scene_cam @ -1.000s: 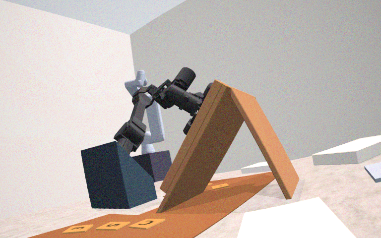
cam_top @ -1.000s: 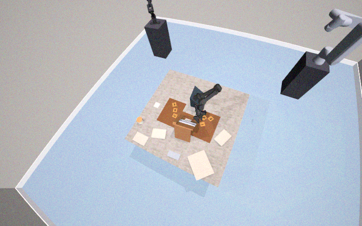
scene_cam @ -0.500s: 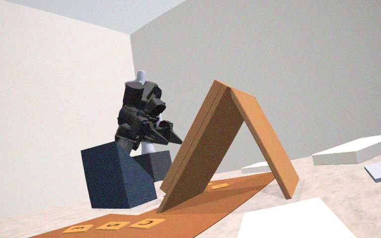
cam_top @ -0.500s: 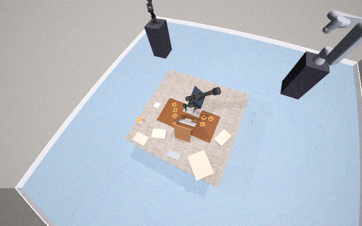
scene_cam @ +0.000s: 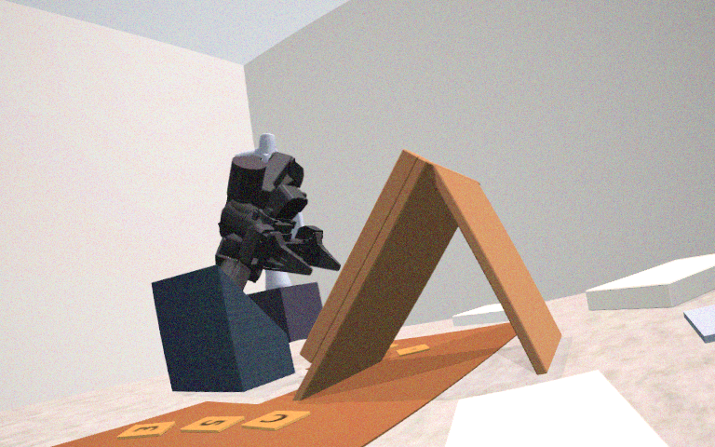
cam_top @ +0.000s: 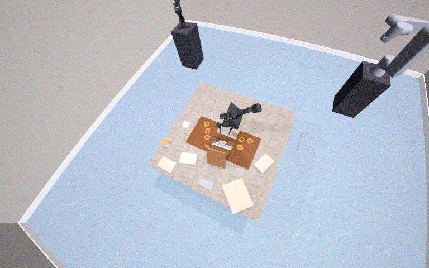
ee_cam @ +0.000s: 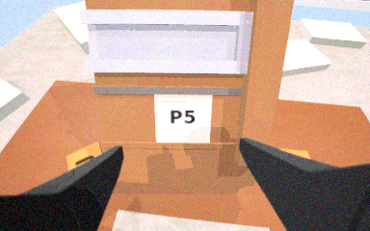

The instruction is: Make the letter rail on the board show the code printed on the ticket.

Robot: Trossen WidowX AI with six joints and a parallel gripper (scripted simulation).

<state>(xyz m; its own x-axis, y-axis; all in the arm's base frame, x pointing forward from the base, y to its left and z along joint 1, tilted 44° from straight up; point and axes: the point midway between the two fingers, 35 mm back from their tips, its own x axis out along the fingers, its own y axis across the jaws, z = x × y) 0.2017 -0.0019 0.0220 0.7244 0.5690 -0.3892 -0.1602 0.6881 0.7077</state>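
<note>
My gripper [cam_top: 225, 132] [scene_cam: 325, 271] [ee_cam: 182, 146] is open and empty, in front of the tilted board [scene_cam: 369, 300]. The ticket [ee_cam: 183, 134] on the board reads P5. Above it the pale letter rail [ee_cam: 166, 66] [cam_top: 222, 145] holds no tiles; its right end has an upright stop in the wrist view. Tiles E [scene_cam: 146, 429] [cam_top: 206, 123], 5 [scene_cam: 211, 424] [cam_top: 207, 130] and C [scene_cam: 276, 420] [cam_top: 206, 137] lie left of the board in the top view. Three more tiles lie right of it, at the upper left [cam_top: 241, 139], upper right [cam_top: 249, 140] and bottom [cam_top: 239, 147]; their letters are unclear.
Tiles lie on a brown mat [cam_top: 194, 139]. White slabs [cam_top: 188, 158] [cam_top: 166, 164] [cam_top: 263, 163] [cam_top: 237, 195], a blue-grey slab [cam_top: 206, 183], a small white square [cam_top: 185, 124] and an orange-topped cup [cam_top: 165, 142] surround it. The arm's dark blue base [scene_cam: 195, 331] faces the board.
</note>
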